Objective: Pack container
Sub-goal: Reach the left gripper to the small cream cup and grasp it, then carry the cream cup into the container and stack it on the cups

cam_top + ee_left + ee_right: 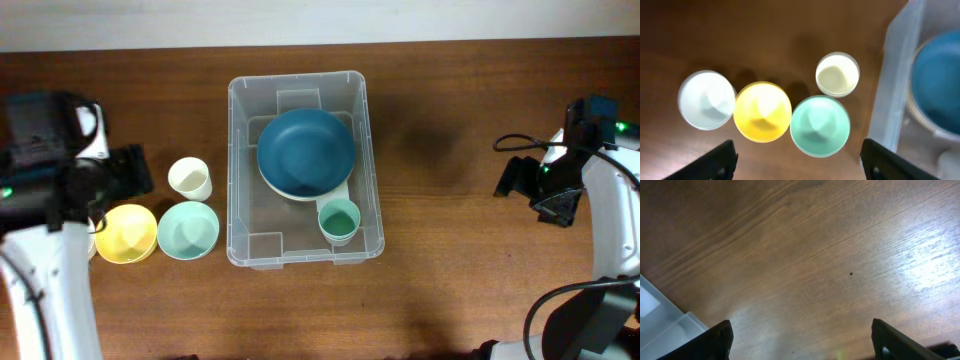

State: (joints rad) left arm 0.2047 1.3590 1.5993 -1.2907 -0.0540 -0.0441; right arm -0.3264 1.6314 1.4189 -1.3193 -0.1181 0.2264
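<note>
The clear container [237,150] stands mid-table. Inside it a dark blue bowl [306,148] sits on a cream bowl, and a small green cup [339,220] stands at the front right corner. Left of it are a cream cup [189,178], a mint bowl [188,230] and a yellow bowl [126,233]. My left gripper [128,172] is open and empty above them. The left wrist view shows the mint bowl [820,125], yellow bowl [762,111], cream cup [837,74], a white bowl [707,99] and the container wall [887,100]. My right gripper [522,180] is open and empty, right of the container.
The right wrist view shows bare wood under the open fingers [805,342] and a corner of the container [665,325] at lower left. The white bowl is mostly hidden under my left arm in the overhead view. The table's far edge runs along the top.
</note>
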